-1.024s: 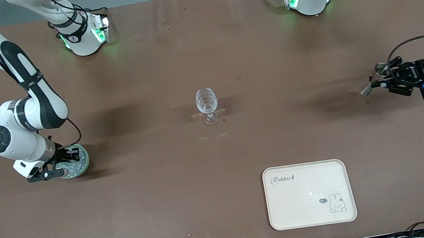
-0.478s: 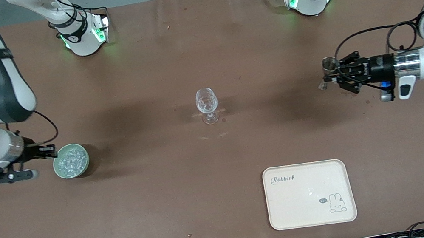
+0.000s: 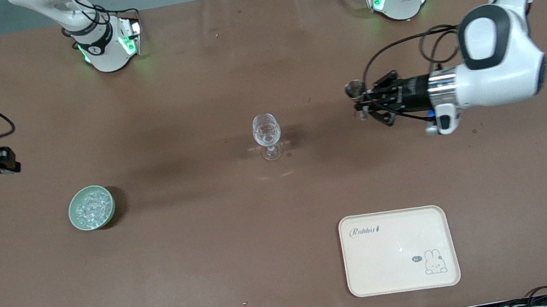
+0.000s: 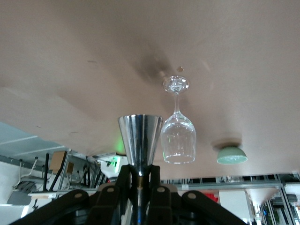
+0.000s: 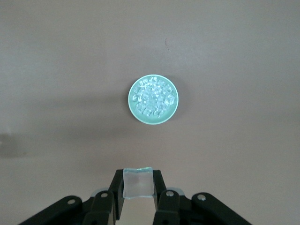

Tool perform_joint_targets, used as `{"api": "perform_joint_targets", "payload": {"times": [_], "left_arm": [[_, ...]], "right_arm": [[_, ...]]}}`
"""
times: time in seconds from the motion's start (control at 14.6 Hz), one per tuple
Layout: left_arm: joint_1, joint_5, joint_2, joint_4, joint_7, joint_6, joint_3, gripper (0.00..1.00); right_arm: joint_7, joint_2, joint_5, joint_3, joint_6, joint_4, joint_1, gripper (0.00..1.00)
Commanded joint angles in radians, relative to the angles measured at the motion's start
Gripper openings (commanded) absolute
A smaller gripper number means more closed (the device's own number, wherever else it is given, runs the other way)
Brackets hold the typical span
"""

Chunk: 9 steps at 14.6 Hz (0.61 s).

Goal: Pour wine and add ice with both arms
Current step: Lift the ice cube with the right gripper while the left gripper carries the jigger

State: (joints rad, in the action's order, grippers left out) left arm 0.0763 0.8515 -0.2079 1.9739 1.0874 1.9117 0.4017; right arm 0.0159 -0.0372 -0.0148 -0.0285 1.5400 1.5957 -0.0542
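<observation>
From the front, the left gripper, clamped on a metal cup, had closed in on the wine glass since the earlier frame; pouring seemed next.

The left wrist view showed that cup beside the glass.

The right wrist view showed the right gripper pinching one ice cube, lifted clear of the bowl of ice.
</observation>
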Motion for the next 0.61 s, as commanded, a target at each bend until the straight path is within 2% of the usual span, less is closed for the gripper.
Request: {"api": "perform_joint_targets", "payload": {"times": [0.0, 0.14, 0.41, 0.55], "left_arm": [[-0.091, 0.052, -0.007, 0.013, 0.078, 0.120, 0.000, 0.00], [-0.163, 0.061, -0.037, 0.000, 0.141, 0.217, 0.000, 0.00], [-0.207, 0.057, -0.111, -0.030, 0.210, 0.381, 0.057, 0.00], [-0.208, 0.046, -0.126, -0.041, 0.223, 0.421, 0.075, 0.00]], "right_arm": [[0.019, -0.012, 0.007, -0.048, -0.122, -0.121, -0.031, 0.01], [0.019, 0.005, 0.006, -0.128, -0.182, -0.166, -0.090, 0.01], [0.016, 0.039, 0.006, -0.053, -0.192, -0.166, -0.013, 0.01], [0.013, 0.039, 0.006, -0.045, -0.190, -0.166, -0.009, 0.01]]}}
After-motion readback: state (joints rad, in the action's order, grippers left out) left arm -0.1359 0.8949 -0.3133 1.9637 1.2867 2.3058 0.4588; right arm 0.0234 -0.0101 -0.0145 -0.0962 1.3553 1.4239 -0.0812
